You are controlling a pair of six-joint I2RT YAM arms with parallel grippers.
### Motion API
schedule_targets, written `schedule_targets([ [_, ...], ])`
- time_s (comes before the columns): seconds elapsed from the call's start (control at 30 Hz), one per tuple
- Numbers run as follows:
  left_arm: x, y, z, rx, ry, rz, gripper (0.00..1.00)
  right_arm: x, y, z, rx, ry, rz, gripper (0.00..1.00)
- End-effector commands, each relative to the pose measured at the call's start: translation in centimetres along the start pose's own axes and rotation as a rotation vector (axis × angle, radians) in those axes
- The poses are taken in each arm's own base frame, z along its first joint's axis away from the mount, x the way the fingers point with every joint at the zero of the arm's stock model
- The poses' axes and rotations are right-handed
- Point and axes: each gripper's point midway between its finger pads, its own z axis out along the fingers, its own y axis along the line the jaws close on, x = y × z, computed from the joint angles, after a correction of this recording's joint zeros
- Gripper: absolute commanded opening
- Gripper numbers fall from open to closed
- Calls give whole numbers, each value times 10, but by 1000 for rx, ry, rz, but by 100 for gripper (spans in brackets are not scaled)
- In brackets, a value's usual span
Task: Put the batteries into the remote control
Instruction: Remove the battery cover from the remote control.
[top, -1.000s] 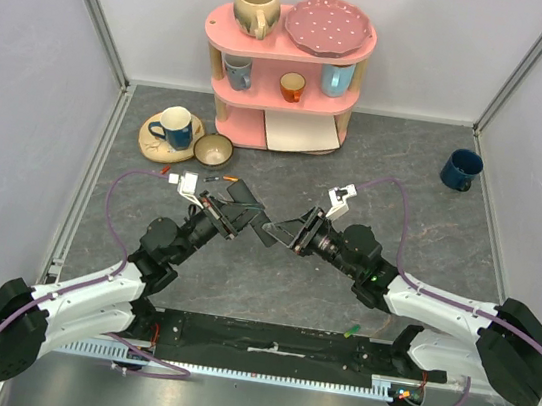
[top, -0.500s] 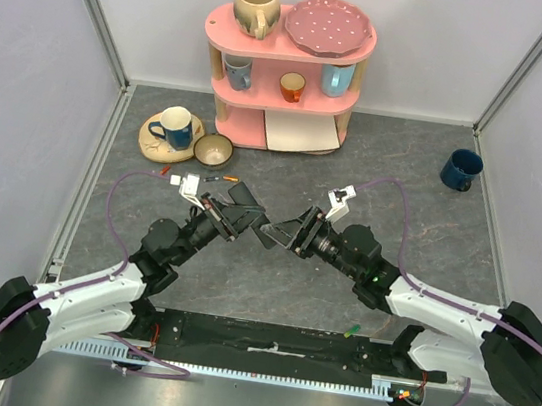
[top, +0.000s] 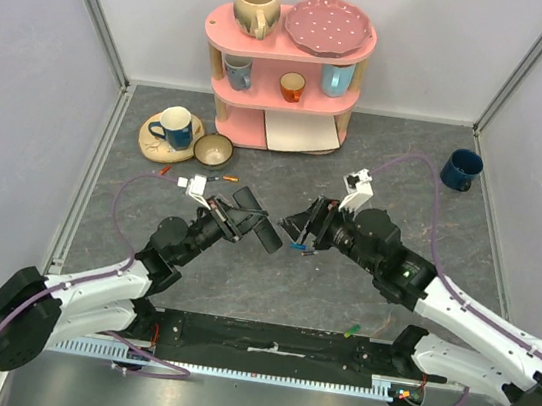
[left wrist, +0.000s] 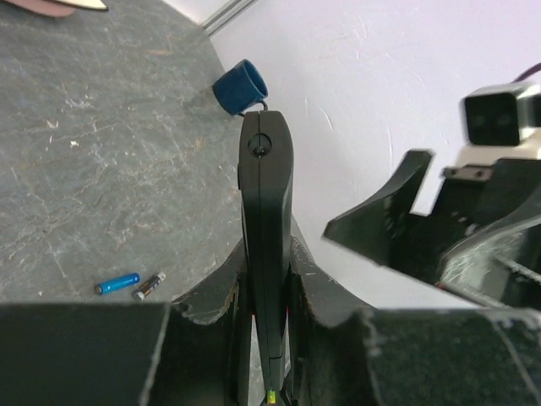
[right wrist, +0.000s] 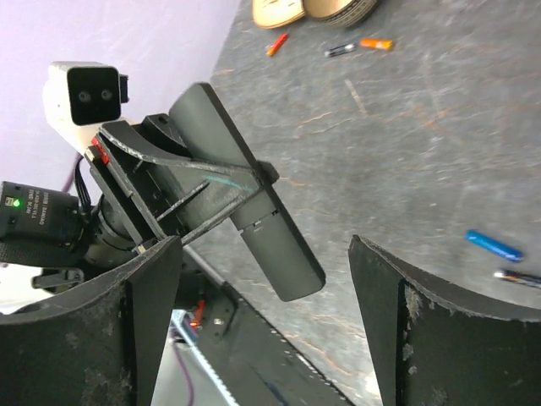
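Note:
The black remote control (top: 267, 234) is clamped edge-on between the fingers of my left gripper (top: 249, 218) and held above the table; it also shows in the left wrist view (left wrist: 265, 194) and the right wrist view (right wrist: 269, 241). My right gripper (top: 300, 233) is open and empty, just right of the remote's free end, with its jaws spread wide (right wrist: 262, 330). A blue battery (top: 297, 249) and a dark battery (left wrist: 149, 286) lie together on the table below. More batteries, orange (right wrist: 375, 43), dark (right wrist: 341, 51) and red (right wrist: 277, 44), lie near the bowl.
A pink shelf (top: 286, 79) with mugs and a plate stands at the back. A blue mug on a coaster (top: 172, 129) and a bowl (top: 213, 150) are at back left. A dark blue mug (top: 461, 169) is at back right. A green battery (top: 352, 329) lies near the arm bases.
My right gripper has drawn back to the right, away from the remote, and its arm has risen. The remote stays in my left gripper, which shifted slightly.

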Motion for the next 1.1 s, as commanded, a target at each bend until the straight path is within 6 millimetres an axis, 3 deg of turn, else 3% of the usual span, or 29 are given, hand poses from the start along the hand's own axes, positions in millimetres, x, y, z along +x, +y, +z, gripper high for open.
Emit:
schedule_targets([
  [0.0,1,-10,6,20,33,-91,2,-17,-25,-19,212,75,-295,86],
  [0.03,0,-13,9,28,46,-106,2,-9,-38,-26,275,142,-341,85],
  [0.13,6,-17,12,65,97,-169,2,-9,-46,-32,368,222,-479,84],
  [0.27,11,-27,15,142,155,-267,2,-4,-40,-34,382,258,-549,83],
  [0.3,18,-20,18,128,176,-287,2,-2,-36,-35,374,260,-557,82],
  [0.4,16,-29,21,191,177,-332,2,1,-27,-35,362,264,-571,83],
  [0.43,21,-24,23,183,188,-346,2,2,-26,-36,361,272,-575,83],
  [0.47,16,-33,22,231,175,-357,2,3,-23,-35,356,275,-580,83],
  [0.57,14,-36,22,276,159,-362,2,8,-17,-33,350,281,-601,83],
  [0.87,17,-27,23,249,153,-377,2,40,-2,-18,369,348,-738,83],
  [1.07,17,-27,22,245,154,-373,2,43,-6,-9,434,351,-773,83],
])
